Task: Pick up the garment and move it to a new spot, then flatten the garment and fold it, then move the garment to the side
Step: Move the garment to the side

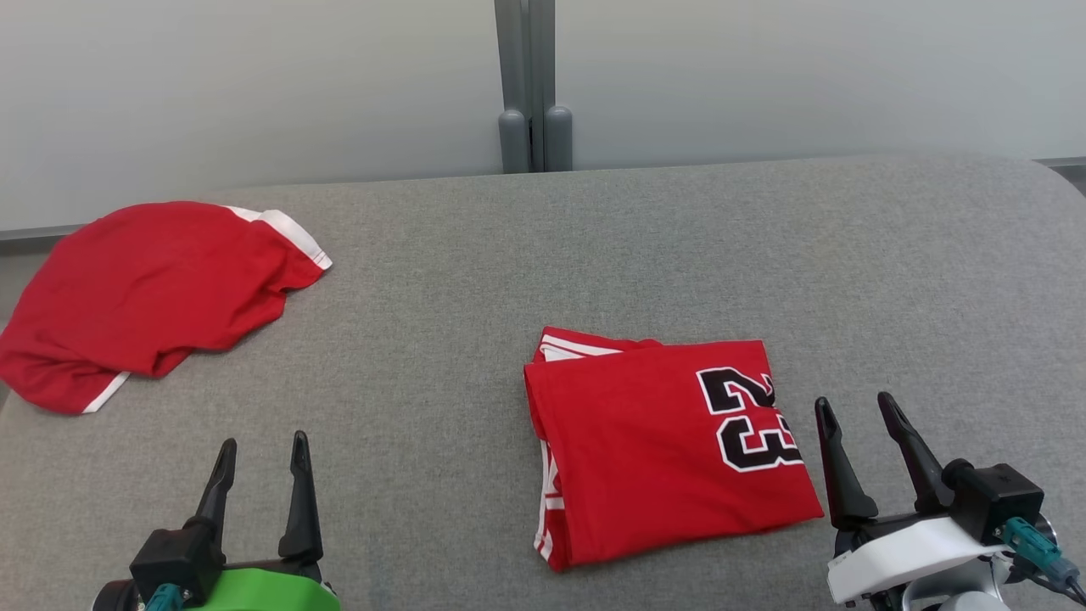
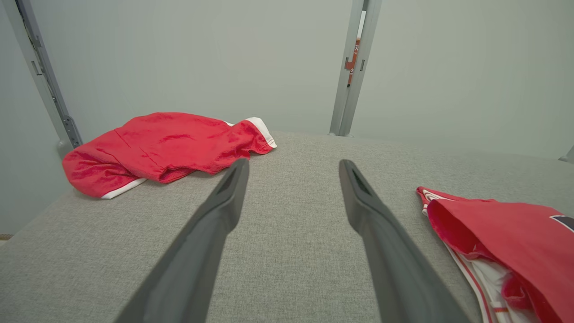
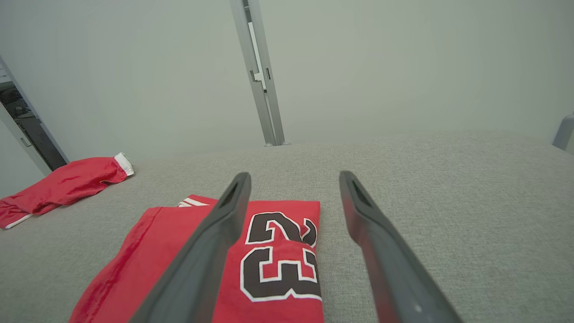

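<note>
— How are the arms sitting?
— Both are low at the near edge of the grey fabric-covered table (image 1: 475, 255), long dark fingers (image 1: 301, 492) pointing away from me. I see the left jaws apart above the table's cloth, and the right jaws apart too, gripping nothing.
— And the garment?
— The red jersey with a black, white-edged 23 (image 1: 645, 450) lies folded in a neat rectangle right of centre, just beside the right jaws. A crumpled red garment with white hems (image 1: 144, 288) lies well apart, far left.
</note>
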Robot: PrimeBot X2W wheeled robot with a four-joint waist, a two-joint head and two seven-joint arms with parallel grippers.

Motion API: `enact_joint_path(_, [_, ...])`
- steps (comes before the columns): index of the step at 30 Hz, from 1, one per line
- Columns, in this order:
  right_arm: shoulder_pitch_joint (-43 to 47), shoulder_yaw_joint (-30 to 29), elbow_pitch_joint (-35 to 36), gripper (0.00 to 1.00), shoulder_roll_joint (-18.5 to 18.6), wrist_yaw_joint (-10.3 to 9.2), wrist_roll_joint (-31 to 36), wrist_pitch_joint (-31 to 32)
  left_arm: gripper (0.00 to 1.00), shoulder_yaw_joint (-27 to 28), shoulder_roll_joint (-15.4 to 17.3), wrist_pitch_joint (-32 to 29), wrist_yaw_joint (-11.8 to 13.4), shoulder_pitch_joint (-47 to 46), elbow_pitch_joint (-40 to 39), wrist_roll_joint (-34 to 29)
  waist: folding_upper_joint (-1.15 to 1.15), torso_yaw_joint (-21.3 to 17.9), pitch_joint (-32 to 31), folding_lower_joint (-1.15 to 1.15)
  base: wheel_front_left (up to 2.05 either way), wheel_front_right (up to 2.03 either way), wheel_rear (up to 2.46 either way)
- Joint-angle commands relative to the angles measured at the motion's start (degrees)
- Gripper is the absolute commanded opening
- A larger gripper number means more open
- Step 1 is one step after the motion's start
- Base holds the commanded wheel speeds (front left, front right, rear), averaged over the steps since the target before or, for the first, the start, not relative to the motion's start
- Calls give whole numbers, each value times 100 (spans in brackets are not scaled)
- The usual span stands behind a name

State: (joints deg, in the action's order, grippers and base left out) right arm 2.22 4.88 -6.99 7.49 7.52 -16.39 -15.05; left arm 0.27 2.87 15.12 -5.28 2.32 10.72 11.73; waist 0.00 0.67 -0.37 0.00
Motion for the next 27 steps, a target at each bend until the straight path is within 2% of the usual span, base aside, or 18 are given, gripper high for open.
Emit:
enact_joint_path(1, [-2, 3, -12, 100, -7, -7, 53, -17, 100, 25, 6, 1, 7, -8, 0, -13, 0, -2, -1, 0, 0, 0, 0])
enact_joint_path(27, [-23, 65, -48, 100, -21, -7, 101, -17, 100, 75, 6, 1, -21, 22, 28, -71, 0, -31, -24, 0, 0, 0, 0])
